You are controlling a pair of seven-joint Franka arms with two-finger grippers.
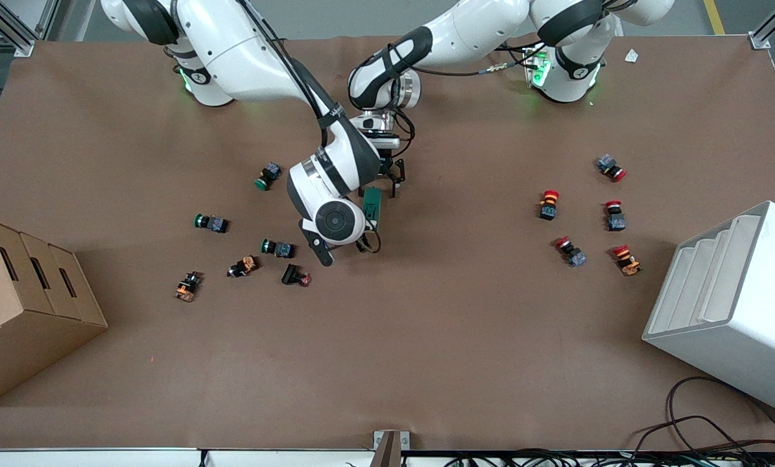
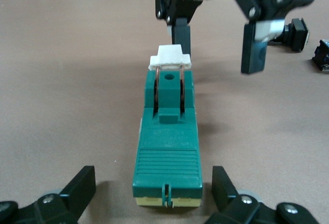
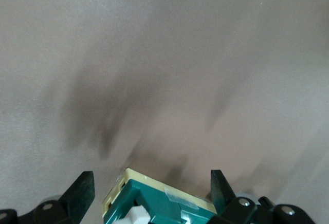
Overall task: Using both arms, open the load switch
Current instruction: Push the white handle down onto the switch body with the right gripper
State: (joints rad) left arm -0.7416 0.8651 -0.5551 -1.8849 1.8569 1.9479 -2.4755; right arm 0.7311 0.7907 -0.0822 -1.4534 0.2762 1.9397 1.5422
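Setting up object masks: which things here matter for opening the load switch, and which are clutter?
Job: load switch; left pincer, open around one end; right pincer, open at its lever end.
Clutter: green-capped push buttons, red-capped push buttons, cardboard box, white bin.

High front camera; both wrist cameras closely share the load switch (image 2: 168, 136).

Load switch (image 1: 372, 204) partly hidden under right arm (image 1: 335, 175); perhaps motion-blurred tabletop (image 3: 164, 70).
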